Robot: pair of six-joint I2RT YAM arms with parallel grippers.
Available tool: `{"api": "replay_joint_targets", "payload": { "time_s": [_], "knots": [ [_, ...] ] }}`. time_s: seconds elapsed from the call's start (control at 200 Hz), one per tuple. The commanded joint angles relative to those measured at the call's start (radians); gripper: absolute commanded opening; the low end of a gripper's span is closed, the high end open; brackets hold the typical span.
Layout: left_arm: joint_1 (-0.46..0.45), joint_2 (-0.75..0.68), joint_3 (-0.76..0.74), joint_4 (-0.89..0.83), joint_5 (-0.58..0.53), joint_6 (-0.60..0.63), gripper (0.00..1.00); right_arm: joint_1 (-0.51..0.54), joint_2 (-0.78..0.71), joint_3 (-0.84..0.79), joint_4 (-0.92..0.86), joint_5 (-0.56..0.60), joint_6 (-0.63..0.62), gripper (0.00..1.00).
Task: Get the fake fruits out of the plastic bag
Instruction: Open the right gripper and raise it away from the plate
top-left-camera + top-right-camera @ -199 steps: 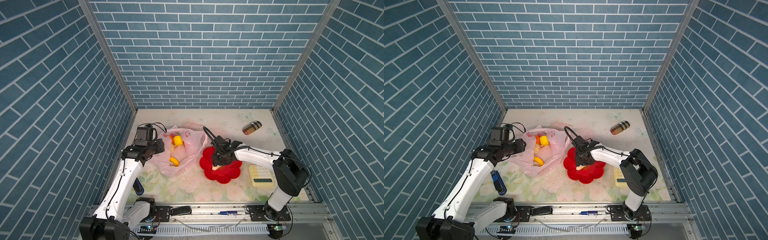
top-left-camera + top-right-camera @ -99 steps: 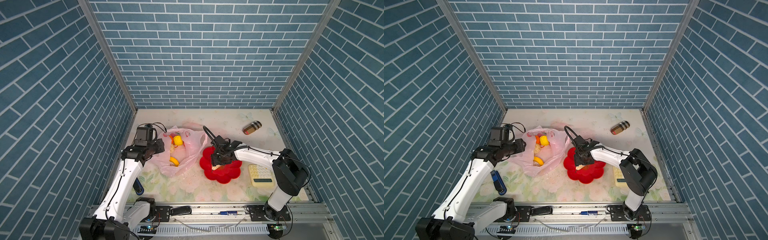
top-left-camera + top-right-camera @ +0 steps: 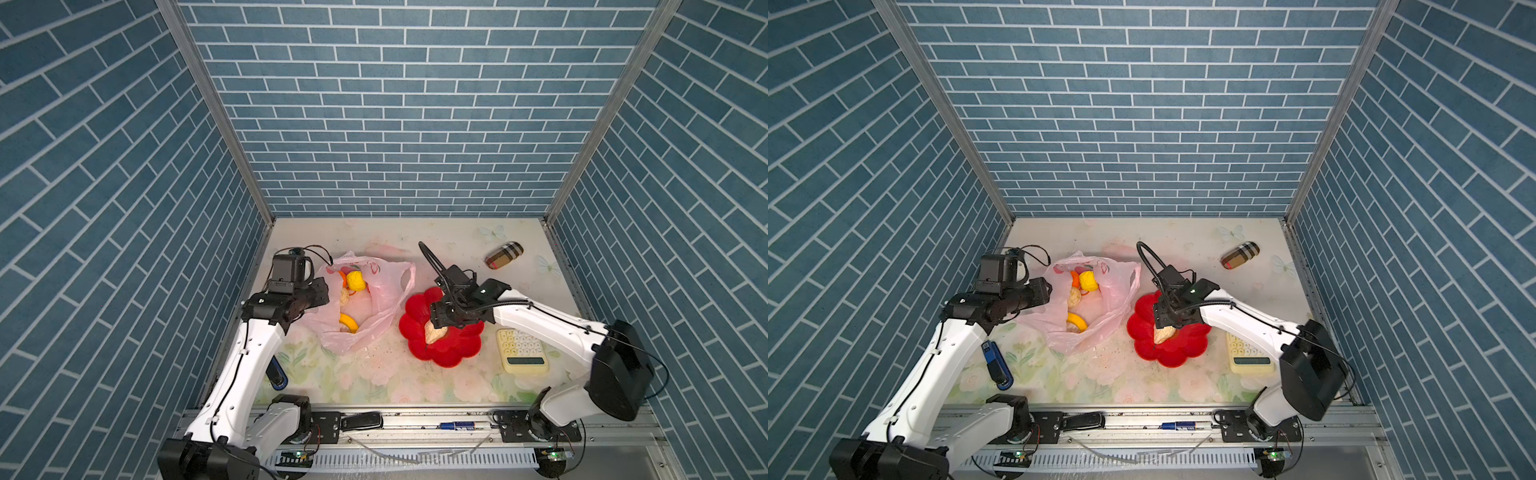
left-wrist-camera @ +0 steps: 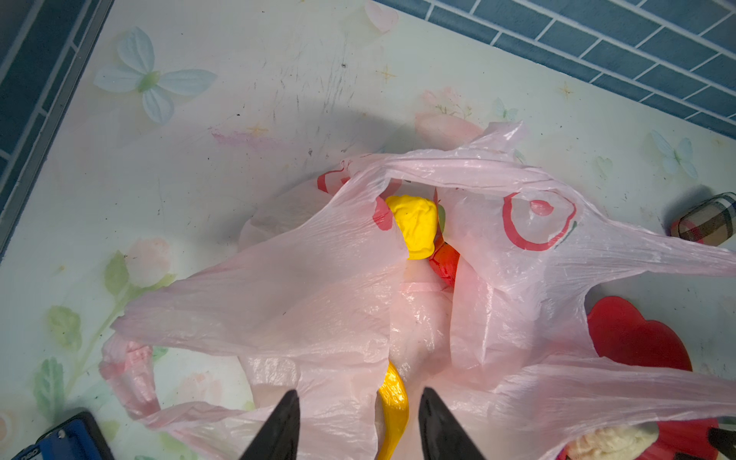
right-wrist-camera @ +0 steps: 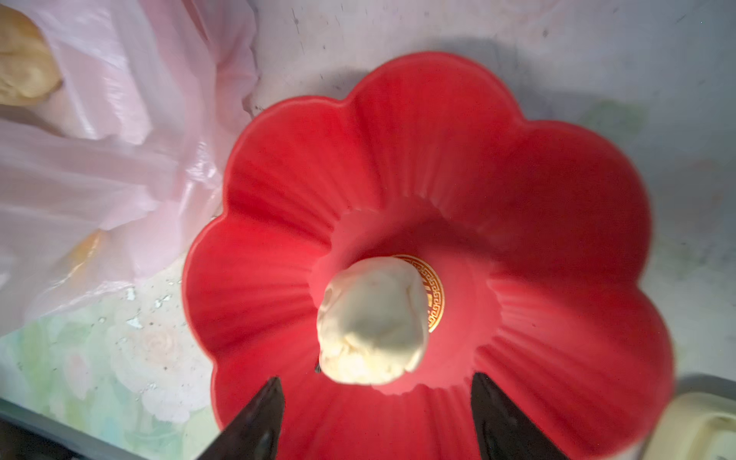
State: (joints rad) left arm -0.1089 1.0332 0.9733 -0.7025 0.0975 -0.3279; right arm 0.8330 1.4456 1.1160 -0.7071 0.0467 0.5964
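The pale-pink plastic bag [image 3: 382,291] [image 3: 1113,299] lies open left of centre in both top views. Inside it I see a yellow lump [image 4: 416,225], a wrinkled red fruit [image 4: 445,263], a cream fruit [image 3: 345,296] and a yellow banana [image 4: 392,402]. My left gripper [image 4: 360,398] [image 3: 328,293] sits at the bag's left rim, its fingers apart over the film and the banana. Another cream fruit [image 5: 372,318] [image 3: 434,332] lies loose in the red flower-shaped dish [image 5: 398,159] [image 3: 453,353]. My right gripper [image 5: 375,380] [image 3: 1160,324] hangs open just above it, touching nothing.
A cream calculator [image 3: 521,351] lies right of the dish, under the right arm. A plaid case [image 3: 503,254] lies at the back right. A blue device [image 3: 996,365] lies near the left arm. Brick walls close in three sides.
My right gripper's jaws have widened and the cream fruit now lies free in the red dish. The left arm and the bag have stayed put.
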Motion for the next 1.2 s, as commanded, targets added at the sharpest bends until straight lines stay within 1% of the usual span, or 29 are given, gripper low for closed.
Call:
{"api": "replay_joint_targets", "payload": {
  "time_s": [0.0, 0.115, 0.16, 0.295, 0.43, 0.46, 0.515, 0.555, 0.68, 0.865, 1.195],
  "knots": [
    [0.006, -0.008, -0.003, -0.032, -0.022, 0.005, 0.51, 0.005, -0.091, 0.07, -0.116, 0.061, -0.009, 0.69],
    [0.006, 0.004, 0.003, -0.053, -0.046, 0.001, 0.51, 0.036, -0.114, 0.144, -0.117, 0.074, -0.024, 0.62],
    [0.005, 0.009, 0.008, -0.063, -0.06, -0.003, 0.51, 0.053, -0.094, 0.186, -0.109, 0.083, -0.035, 0.6],
    [0.006, 0.028, 0.02, -0.084, -0.07, -0.017, 0.56, 0.092, 0.011, 0.325, -0.068, 0.08, -0.067, 0.57],
    [0.003, 0.058, 0.048, -0.113, -0.063, -0.018, 0.66, 0.094, 0.098, 0.412, 0.004, 0.038, -0.073, 0.56],
    [0.003, 0.067, 0.057, -0.124, -0.067, -0.017, 0.69, 0.092, 0.113, 0.425, 0.023, 0.025, -0.076, 0.56],
    [0.003, 0.083, 0.071, -0.136, -0.071, -0.011, 0.77, 0.094, 0.139, 0.449, 0.046, 0.004, -0.083, 0.56],
    [0.003, 0.097, 0.076, -0.137, -0.071, -0.009, 0.79, 0.094, 0.158, 0.464, 0.059, -0.006, -0.087, 0.56],
    [0.004, 0.148, 0.075, -0.123, -0.064, -0.016, 0.79, 0.095, 0.19, 0.489, 0.097, -0.037, -0.096, 0.56],
    [-0.006, 0.221, 0.041, -0.047, -0.021, -0.057, 0.78, 0.093, 0.186, 0.472, 0.147, -0.058, -0.102, 0.55],
    [-0.104, 0.331, 0.048, -0.021, -0.109, -0.096, 0.77, 0.081, 0.155, 0.394, 0.219, -0.094, -0.092, 0.54]
  ]
}}
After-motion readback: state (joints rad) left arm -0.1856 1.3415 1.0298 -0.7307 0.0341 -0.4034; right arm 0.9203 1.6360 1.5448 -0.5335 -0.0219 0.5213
